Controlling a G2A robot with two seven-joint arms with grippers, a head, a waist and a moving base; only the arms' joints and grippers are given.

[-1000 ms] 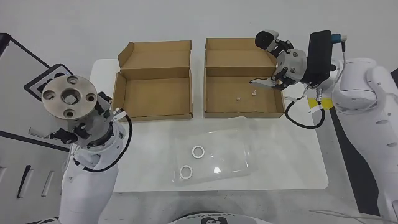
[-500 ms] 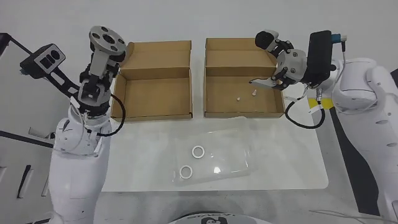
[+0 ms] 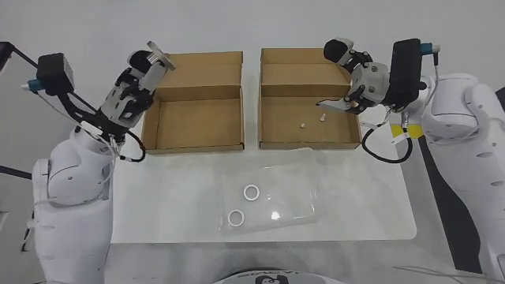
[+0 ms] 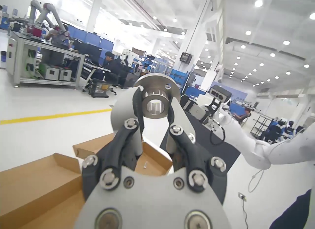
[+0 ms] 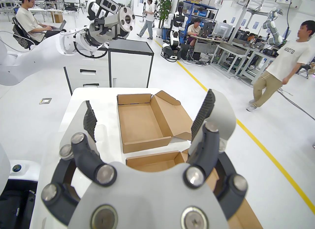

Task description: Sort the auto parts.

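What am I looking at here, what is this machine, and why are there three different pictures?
This is a two-armed robot working at a white table. One picture looks down from above its arms; the other two come from cameras on its wrists. The left gripper is shut on a metal flanged part, held in the air by the left cardboard box. The right gripper is open over the right cardboard box, which holds two small pieces. Nearer the robot lies a clear plastic bag with two white rings.
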